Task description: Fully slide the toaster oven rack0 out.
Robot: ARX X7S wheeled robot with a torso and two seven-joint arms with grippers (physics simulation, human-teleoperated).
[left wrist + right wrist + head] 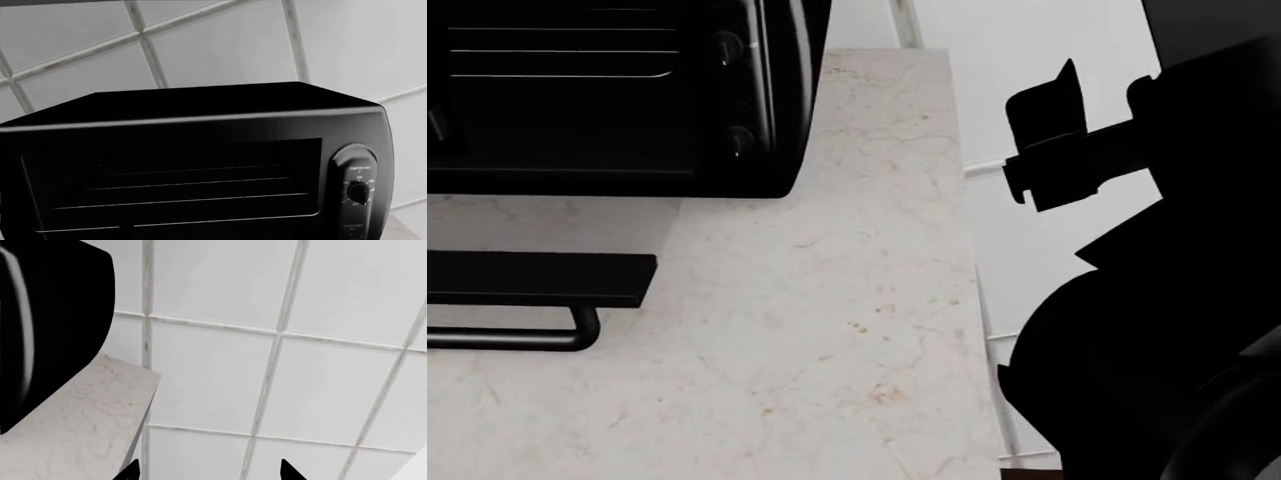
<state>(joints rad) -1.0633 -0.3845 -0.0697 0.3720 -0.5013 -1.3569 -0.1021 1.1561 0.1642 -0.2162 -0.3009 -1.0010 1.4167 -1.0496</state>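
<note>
On the far left of the head view, the open door (534, 279) lies flat over the bench (827, 330), its bar handle (507, 338) on the near edge. Behind it stands the oven (767, 100), at the back left of the bench, with knobs (726, 47) down its right panel. The rack (561, 60) sits inside the cavity, its thin wires showing as pale lines; it is not drawn out over the door. The left wrist view faces the oven front (200, 130) squarely, with the rack wires (187, 187) deep in the dark opening and the temperature knob (358, 192) on the right panel. The left end effector's dark fingertips show at the bottom edge of that view. Further right, past the bench edge, the right arm (1148, 330) hangs as a dark mass against the tiled wall (267, 340). The right end effector (208, 471) shows only two fingertips (288, 471) spread well apart, holding nothing, clear of the oven's side (47, 330).
</note>
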